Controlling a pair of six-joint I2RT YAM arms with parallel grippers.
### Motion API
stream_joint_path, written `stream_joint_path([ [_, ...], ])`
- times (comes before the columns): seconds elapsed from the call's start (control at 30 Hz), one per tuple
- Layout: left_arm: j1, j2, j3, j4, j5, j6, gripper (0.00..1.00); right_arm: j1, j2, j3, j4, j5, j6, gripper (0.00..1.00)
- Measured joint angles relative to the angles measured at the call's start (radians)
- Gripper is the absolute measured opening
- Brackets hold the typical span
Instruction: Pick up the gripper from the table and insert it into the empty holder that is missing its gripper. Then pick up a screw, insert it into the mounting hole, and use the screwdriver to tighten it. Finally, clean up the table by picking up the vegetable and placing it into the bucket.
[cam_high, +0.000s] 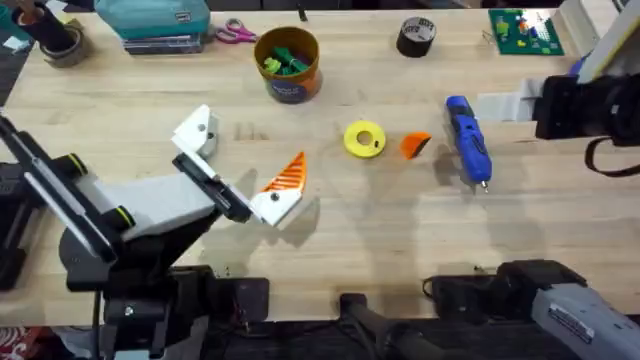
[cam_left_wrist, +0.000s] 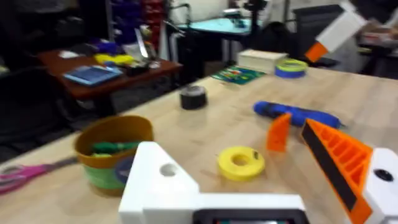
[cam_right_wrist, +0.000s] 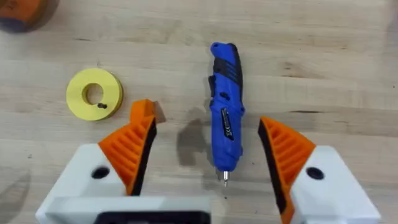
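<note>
**Orange plastic loose gripper (cam_high: 415, 145): light, stiff, easily flicked**

Lies on the counter (cam_high: 330, 235) right of centre, between the yellow spool (cam_high: 364, 139) and the screwdriver (cam_high: 467, 140). Probably rigid and nearly weightless; taper likely to squirt from a pinch. Best taken across the thick end. Right gripper (cam_right_wrist: 208, 130) spread wide over the screwdriver; left gripper (cam_high: 245, 152) wide too, far holder (cam_high: 197, 130) bare.

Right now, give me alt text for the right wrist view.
The blue screwdriver lies on the wooden table between the right gripper's open orange-padded jaws. A yellow spool and the loose orange gripper lie beside it.
</note>
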Motion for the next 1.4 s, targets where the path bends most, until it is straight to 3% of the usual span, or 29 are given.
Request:
stream_joint_path([
  [0.33,0.000,-0.003,0.000,-0.117,0.198,-0.023,0.985,0.000,0.000,0.000,0.000,0.000,0.000,0.998],
  [0.57,0.000,-0.002,0.001,-0.263,0.311,-0.027,0.985,0.000,0.000,0.000,0.000,0.000,0.000,0.998],
  [0.83,0.000,-0.003,0.004,-0.292,0.437,0.076,0.985,0.000,0.000,0.000,0.000,0.000,0.000,0.998],
  [1.4,0.000,-0.003,0.004,-0.298,0.471,0.077,0.985,0.000,0.000,0.000,0.000,0.000,0.000,0.998],
])
